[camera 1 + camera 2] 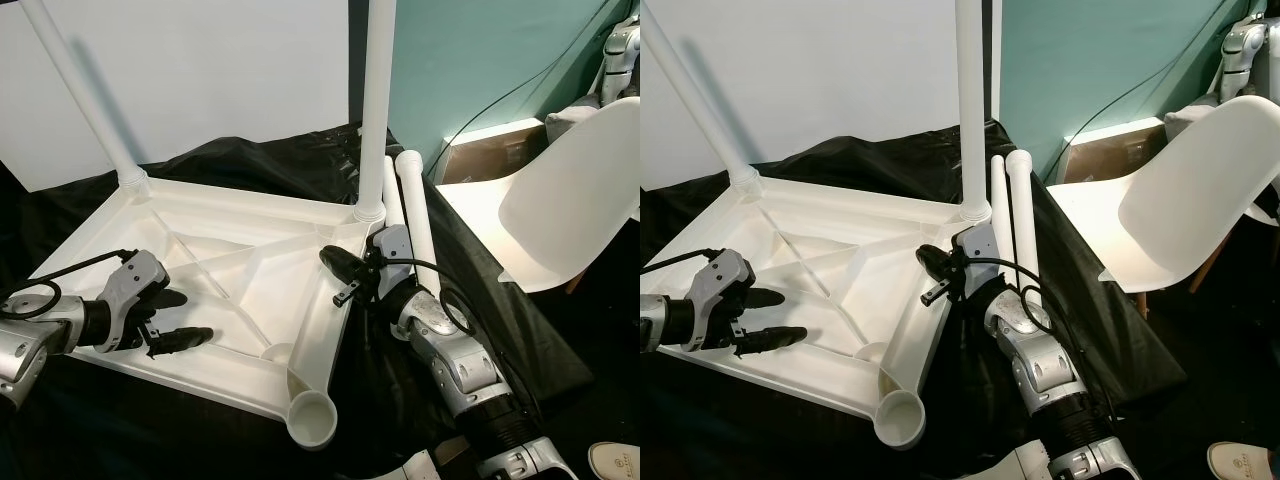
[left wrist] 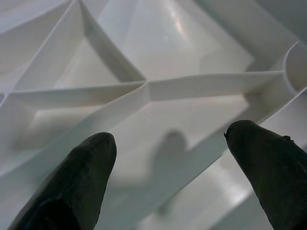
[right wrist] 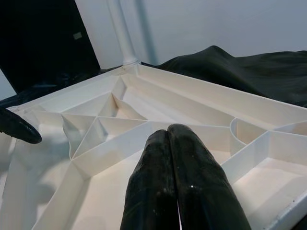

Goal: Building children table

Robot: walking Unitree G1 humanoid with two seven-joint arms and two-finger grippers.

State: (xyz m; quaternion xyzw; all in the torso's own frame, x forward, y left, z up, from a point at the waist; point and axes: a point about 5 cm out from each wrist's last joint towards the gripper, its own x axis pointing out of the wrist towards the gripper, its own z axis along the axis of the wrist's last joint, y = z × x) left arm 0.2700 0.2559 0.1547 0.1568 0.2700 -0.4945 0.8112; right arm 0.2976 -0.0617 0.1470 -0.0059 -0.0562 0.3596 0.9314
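Note:
The white table top (image 1: 230, 250) lies upside down on a black cloth, ribs facing up. One white leg (image 1: 85, 100) stands in its far left corner and another leg (image 1: 375, 110) in the far right corner. The near corner socket (image 1: 313, 418) is empty. Two loose legs (image 1: 418, 225) lie side by side on the cloth just right of the table. My left gripper (image 1: 195, 315) hovers open over the near left ribs (image 2: 144, 86), holding nothing. At the table's right rim, below the far right leg, my right gripper (image 1: 326, 256) is shut and empty, its fingertips (image 3: 168, 132) pointing across the underside.
A white chair (image 1: 560, 200) stands to the right, with a cardboard box (image 1: 490, 150) behind it. A white board (image 1: 200, 70) leans behind the table. Another robot's arm (image 1: 620, 50) shows at the top right. A shoe (image 1: 615, 460) is at the bottom right.

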